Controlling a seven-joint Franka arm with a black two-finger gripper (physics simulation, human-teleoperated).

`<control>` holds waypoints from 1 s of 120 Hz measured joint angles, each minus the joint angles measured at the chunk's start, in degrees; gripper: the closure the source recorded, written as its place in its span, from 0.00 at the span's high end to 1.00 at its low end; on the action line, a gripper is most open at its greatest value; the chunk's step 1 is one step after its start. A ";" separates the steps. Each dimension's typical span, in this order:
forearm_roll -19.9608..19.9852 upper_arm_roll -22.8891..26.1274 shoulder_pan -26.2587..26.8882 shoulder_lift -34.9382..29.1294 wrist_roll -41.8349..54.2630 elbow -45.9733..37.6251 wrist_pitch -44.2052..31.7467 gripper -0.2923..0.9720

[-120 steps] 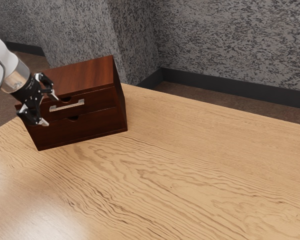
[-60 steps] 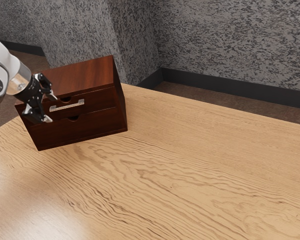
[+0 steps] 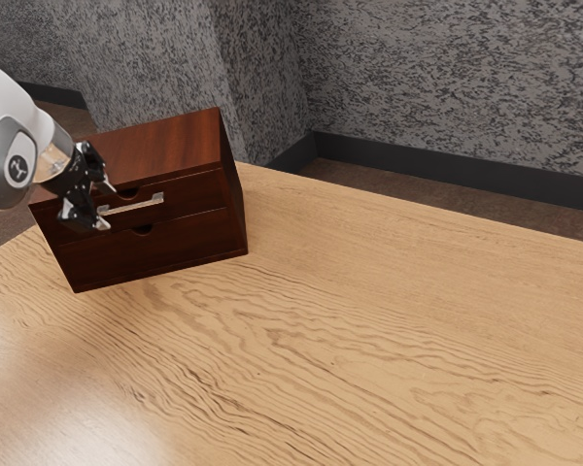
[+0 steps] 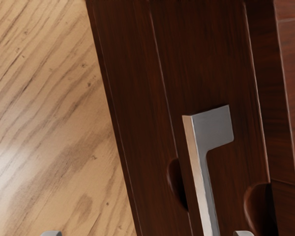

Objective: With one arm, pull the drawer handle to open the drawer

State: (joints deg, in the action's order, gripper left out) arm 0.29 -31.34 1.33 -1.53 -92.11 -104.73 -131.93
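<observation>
A dark wooden cabinet [image 3: 165, 146] stands at the table's far left in the exterior view, with an upper drawer [image 3: 189, 194] and a lower one. The upper drawer front carries a silver bar handle [image 3: 131, 204] and looks level with the cabinet face. My black gripper [image 3: 101, 205] is open at the handle's left end, one fingertip above the bar and one below it. In the wrist view the handle [image 4: 206, 162] runs close under my hand across the dark drawer front [image 4: 152, 73], with two pale fingertips [image 4: 49, 233] spread to either side of it.
The light wooden table [image 3: 369, 320] stretches wide to the exterior view's right and front. Grey speckled walls and a dark baseboard [image 3: 447, 165] stand behind. My white arm [image 3: 10, 155] enters from the left edge.
My hand has moved right and slightly up, from beside the cabinet's left edge to the handle's left end. The fingers stay spread. The cabinet and drawer have not moved.
</observation>
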 joint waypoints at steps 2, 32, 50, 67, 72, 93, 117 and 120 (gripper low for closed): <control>0.01 -0.01 -0.07 0.12 -0.04 0.05 -0.03 0.57; 0.55 0.05 -1.14 1.60 -0.44 0.21 -1.62 0.54; 0.99 0.17 -1.89 3.00 -0.62 0.93 -2.05 0.53; 1.26 0.26 -1.12 3.61 -0.75 1.57 -2.25 0.53; 1.29 0.28 -0.57 3.64 -0.79 1.58 -2.28 0.53; 1.36 0.11 1.53 3.60 -0.90 1.27 -2.37 0.52; 1.38 -0.02 0.95 3.81 -1.00 0.64 -2.46 0.52; 1.38 -0.01 0.69 3.95 -1.01 0.46 -2.59 0.52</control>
State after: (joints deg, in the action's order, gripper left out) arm 1.67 -31.35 2.02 2.42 -93.11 -104.28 -134.52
